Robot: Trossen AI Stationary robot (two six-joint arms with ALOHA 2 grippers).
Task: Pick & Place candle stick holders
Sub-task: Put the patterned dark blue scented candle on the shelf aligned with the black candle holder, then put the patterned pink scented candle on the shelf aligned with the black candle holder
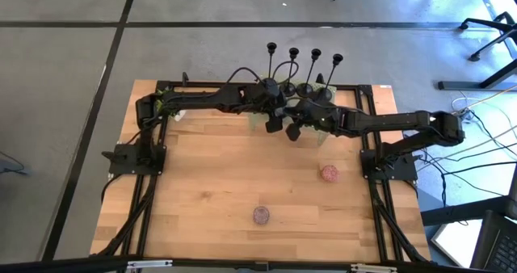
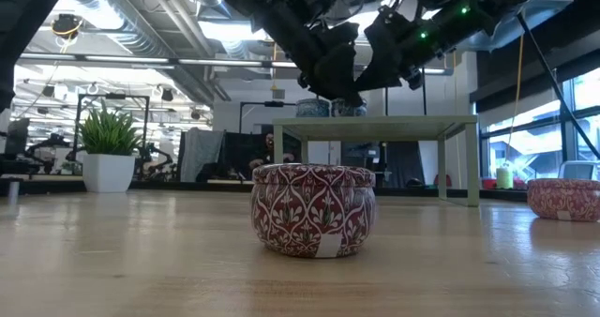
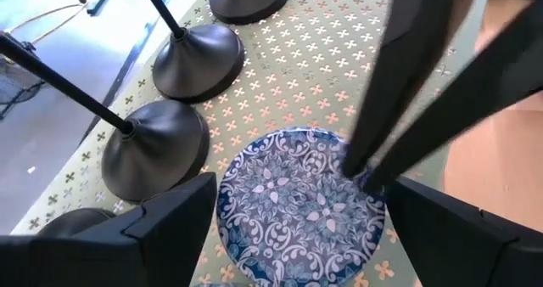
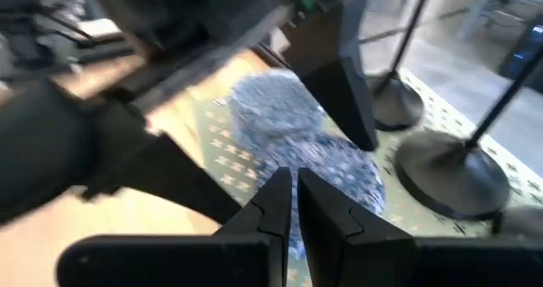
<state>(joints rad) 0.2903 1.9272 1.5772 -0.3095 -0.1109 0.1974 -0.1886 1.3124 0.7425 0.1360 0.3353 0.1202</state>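
Observation:
Four slim black candle stick holders (image 1: 294,53) stand in a row at the table's far edge, their round bases (image 3: 157,147) resting on a green patterned mat (image 3: 339,58). My left gripper (image 3: 297,194) is open, with a finger on either side of a blue patterned tin (image 3: 288,211) on that mat. It also shows in the high view (image 1: 274,123). My right gripper (image 4: 294,189) (image 1: 295,131) is shut and points down at the same tin's rim, right beside the left gripper. Neither gripper holds a candle stick holder. My right gripper's shut fingers (image 3: 373,151) come down slanting onto the rim of the blue tin's lid (image 3: 361,181). I cannot tell whether they touch it. The tin sits flat on the mat.
Two red patterned tins (image 1: 329,174) (image 1: 261,216) stand on the bare wooden table (image 1: 210,184) nearer the front. A second blue tin (image 4: 271,104) sits on the mat beside the first. The two arms crowd together at the far middle.

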